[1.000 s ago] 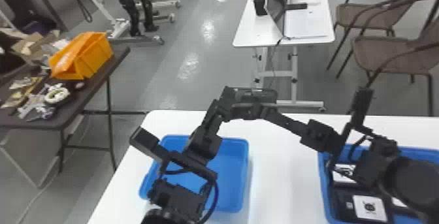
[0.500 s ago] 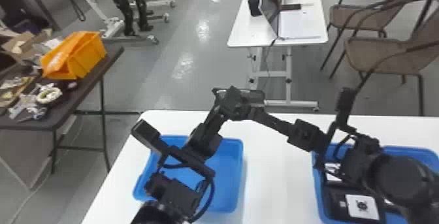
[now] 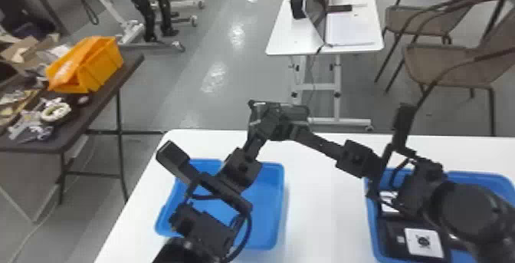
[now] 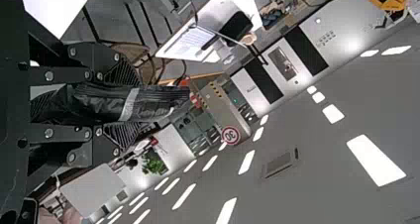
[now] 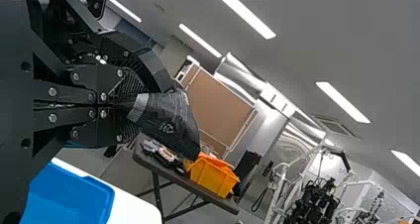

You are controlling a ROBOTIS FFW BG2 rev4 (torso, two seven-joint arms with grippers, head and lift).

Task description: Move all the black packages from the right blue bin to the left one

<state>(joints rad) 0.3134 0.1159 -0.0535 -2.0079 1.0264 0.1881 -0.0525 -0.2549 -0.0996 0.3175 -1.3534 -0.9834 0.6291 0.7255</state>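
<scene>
Black package [image 4: 158,100], held aloft beyond the left blue bin [image 3: 278,212], its long axis running outward from the left gripper [image 4: 130,103]. The right gripper [image 5: 131,106] is clamped on its near end; whether the left is closing on it cannot be told. The left arm is nearer the destination bin — a handover looks likely.

The left bin [image 3: 264,204] and right bin [image 3: 373,224] sit well apart on the tabletop [image 3: 325,204]. Packages [image 3: 391,237] lie in the right one.
</scene>
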